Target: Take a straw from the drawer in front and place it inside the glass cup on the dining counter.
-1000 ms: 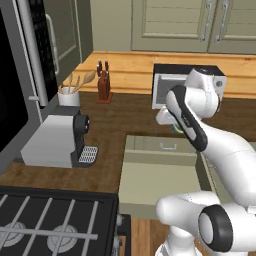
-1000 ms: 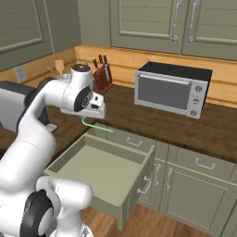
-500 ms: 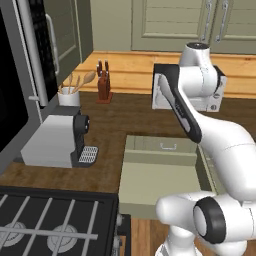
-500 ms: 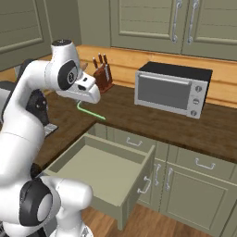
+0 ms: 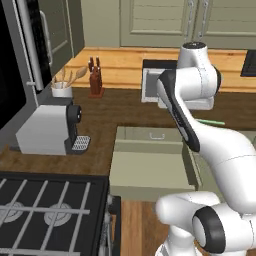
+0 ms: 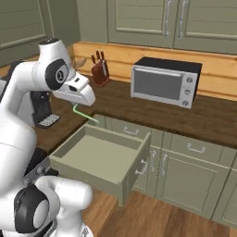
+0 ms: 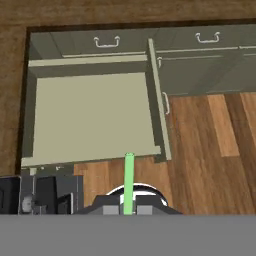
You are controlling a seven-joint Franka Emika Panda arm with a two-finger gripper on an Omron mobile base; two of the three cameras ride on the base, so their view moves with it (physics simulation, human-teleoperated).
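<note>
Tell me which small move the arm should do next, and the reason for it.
Probably carry the straw away from the drawer, turning toward the dining counter. The pincer already holds the straw, lifted well above the open, emptied drawer, so the pick looks done and only the cup placement remains.

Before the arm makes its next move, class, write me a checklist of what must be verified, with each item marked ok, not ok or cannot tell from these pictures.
1. Straw is in the hand: ok, it sticks out below the hand in the right base view.
2. Straw is lifted out of the drawer: ok, the drawer's floor looks bare in the hand view.
3. Hand is clear above the open drawer's walls: ok.
4. Glass cup is located: cannot tell.
5. Dining counter is located: cannot tell.
6. Path clear of the microwave and knife block: ok for now, both stand back on the wall counter.
</note>
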